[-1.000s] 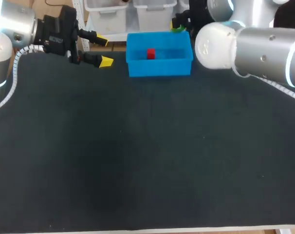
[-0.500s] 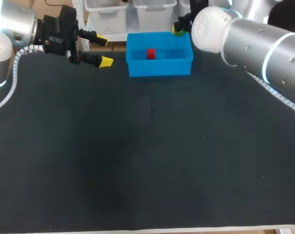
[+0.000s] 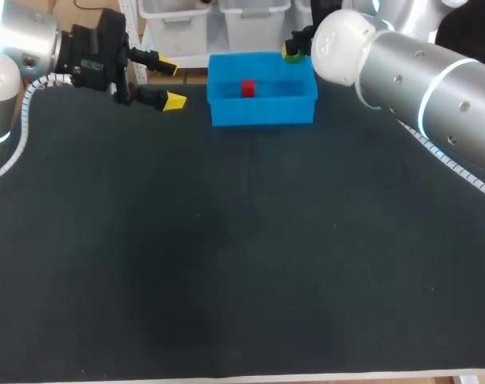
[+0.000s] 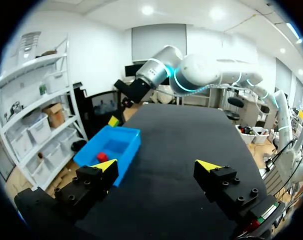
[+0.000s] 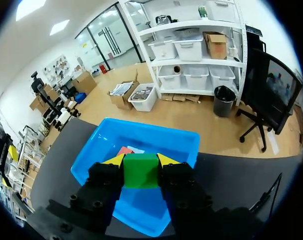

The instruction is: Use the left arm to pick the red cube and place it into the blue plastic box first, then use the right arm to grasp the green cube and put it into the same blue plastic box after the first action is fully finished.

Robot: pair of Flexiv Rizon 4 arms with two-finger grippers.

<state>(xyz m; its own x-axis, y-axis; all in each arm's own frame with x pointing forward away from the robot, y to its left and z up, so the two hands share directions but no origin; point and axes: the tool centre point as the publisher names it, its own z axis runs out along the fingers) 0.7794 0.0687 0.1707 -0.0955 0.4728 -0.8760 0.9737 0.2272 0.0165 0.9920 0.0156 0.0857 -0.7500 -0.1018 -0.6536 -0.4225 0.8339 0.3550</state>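
Observation:
The blue plastic box [image 3: 262, 113] stands at the table's far edge, with the red cube [image 3: 247, 88] lying inside it. My right gripper [image 3: 293, 50] hangs over the box's far right corner, shut on the green cube [image 3: 294, 58]. In the right wrist view the green cube [image 5: 140, 171] sits clamped between the fingers of the right gripper [image 5: 141, 160], above the box [image 5: 187, 142] and next to the red cube [image 5: 124, 150]. My left gripper [image 3: 171, 84] is open and empty, left of the box. The left wrist view shows the left gripper [image 4: 157, 165] with the box [image 4: 125, 156] and red cube [image 4: 102, 157] beside one finger.
The right arm's thick silver link [image 3: 410, 76] stretches across the table's far right. A black mat [image 3: 242, 240] covers the table, and nothing else lies on it.
The right arm's silver link has swung left and back, and its gripper has shifted slightly at the box's far right corner with the green cube. The left arm has not moved.

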